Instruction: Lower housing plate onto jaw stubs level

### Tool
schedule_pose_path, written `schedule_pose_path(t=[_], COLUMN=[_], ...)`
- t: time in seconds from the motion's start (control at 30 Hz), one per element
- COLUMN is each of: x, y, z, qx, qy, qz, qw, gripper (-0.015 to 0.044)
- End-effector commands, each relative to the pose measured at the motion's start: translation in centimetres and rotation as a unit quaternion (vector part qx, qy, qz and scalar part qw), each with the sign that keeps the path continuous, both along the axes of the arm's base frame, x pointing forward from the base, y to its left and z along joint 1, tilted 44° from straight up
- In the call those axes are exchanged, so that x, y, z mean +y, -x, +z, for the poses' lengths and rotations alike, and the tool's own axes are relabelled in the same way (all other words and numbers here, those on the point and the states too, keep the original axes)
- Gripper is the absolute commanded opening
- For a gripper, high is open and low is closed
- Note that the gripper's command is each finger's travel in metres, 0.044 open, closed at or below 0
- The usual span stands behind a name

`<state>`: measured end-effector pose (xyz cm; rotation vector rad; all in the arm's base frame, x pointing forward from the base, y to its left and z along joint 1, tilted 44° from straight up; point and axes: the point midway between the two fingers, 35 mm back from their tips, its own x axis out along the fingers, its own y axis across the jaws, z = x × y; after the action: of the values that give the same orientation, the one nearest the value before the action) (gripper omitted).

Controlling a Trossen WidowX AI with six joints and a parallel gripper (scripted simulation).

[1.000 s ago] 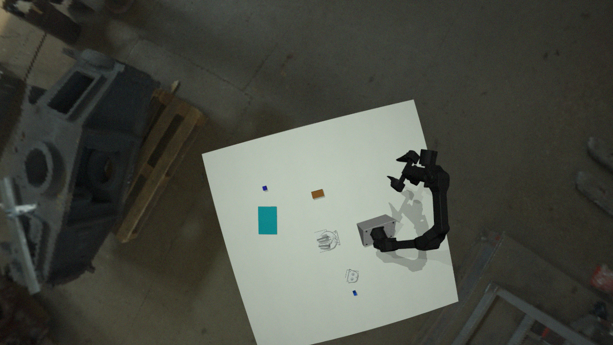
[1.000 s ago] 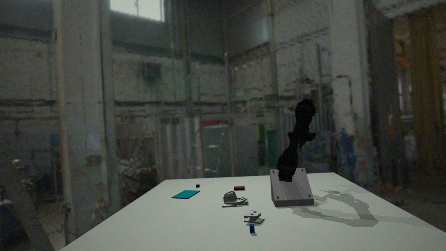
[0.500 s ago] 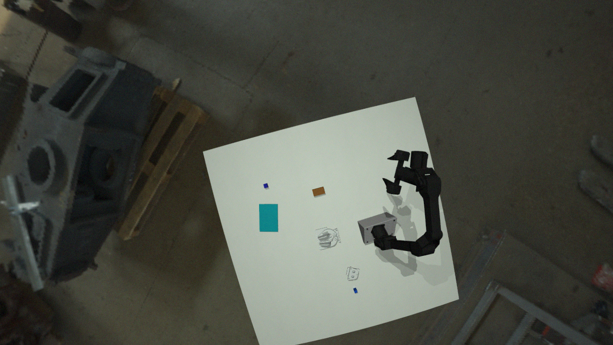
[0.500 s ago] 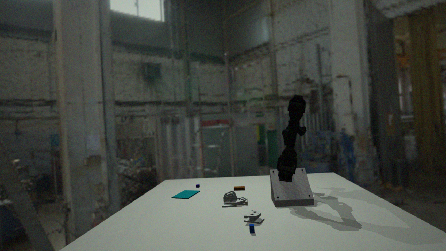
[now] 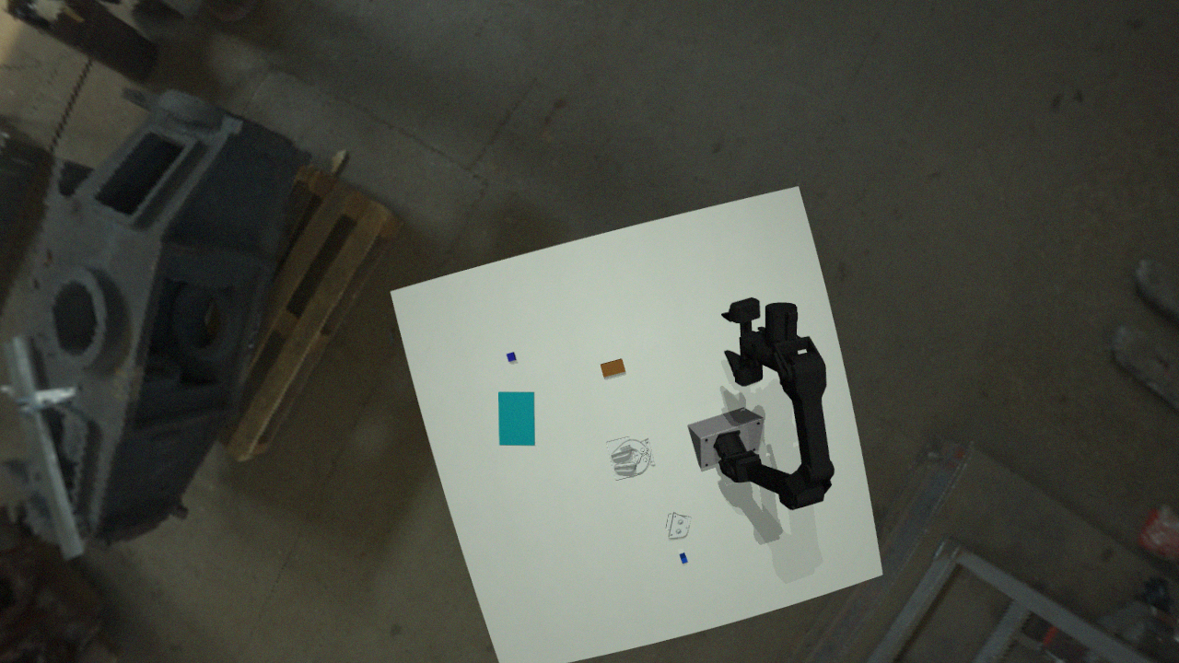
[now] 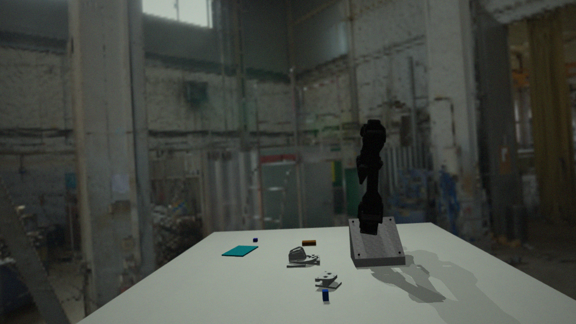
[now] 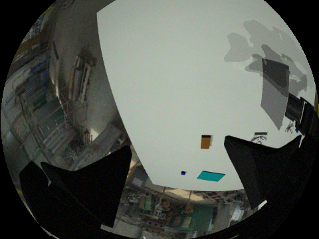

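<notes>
A small pale plate with two round holes (image 5: pixel 678 525) (image 6: pixel 326 277), seemingly the housing plate, sits raised on a small flat support on the white table. A pale, round-edged assembly (image 5: pixel 632 458) (image 6: pixel 302 257) with grey ribbed pieces stands farther back, between that plate and the brown block. Its pale parts blend into the table, so I cannot tell the jaws, pins and stubs apart. It shows partly behind a finger in the wrist view (image 7: pixel 258 139). My gripper (image 5: pixel 725 333) (image 7: pixel 180 146) is wide open and empty, high above the table and well away from both parts.
A blue block (image 5: pixel 683 558) (image 6: pixel 325 295) stands beside the holed plate. A brown block (image 5: pixel 612 367) (image 6: pixel 308 243) (image 7: pixel 205 143), a dark blue cube (image 5: pixel 510 356) (image 6: pixel 255 239) (image 7: pixel 183 172) and a teal sheet (image 5: pixel 517 418) (image 6: pixel 240 250) (image 7: pixel 211 176) lie farther off. My arm stands on a grey wedge (image 5: pixel 703 449) (image 6: pixel 382 249) (image 7: pixel 274 103).
</notes>
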<state>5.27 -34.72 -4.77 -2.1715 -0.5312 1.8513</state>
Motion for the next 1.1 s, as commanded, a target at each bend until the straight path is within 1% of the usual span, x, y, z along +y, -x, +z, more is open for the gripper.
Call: schedule_pose_path(t=[0.0,0.23,0.5,0.83,1.07], x=[0.3,0.8,1.8,3.1,4.4], y=[-1.5,-4.1,-7.0,-10.0,-12.3], z=[0.5,1.5,2.6,3.9,4.9], qx=[-0.020,-0.056,-0.096,-0.138,-0.170], qy=[0.010,0.029,0.048,0.074,0.088], qz=[0.044,0.131,0.230,0.344,0.424], qw=[0.999,0.989,0.967,0.926,0.885], gripper=[0.0440,0.0440,0.0440,0.0440,0.0440])
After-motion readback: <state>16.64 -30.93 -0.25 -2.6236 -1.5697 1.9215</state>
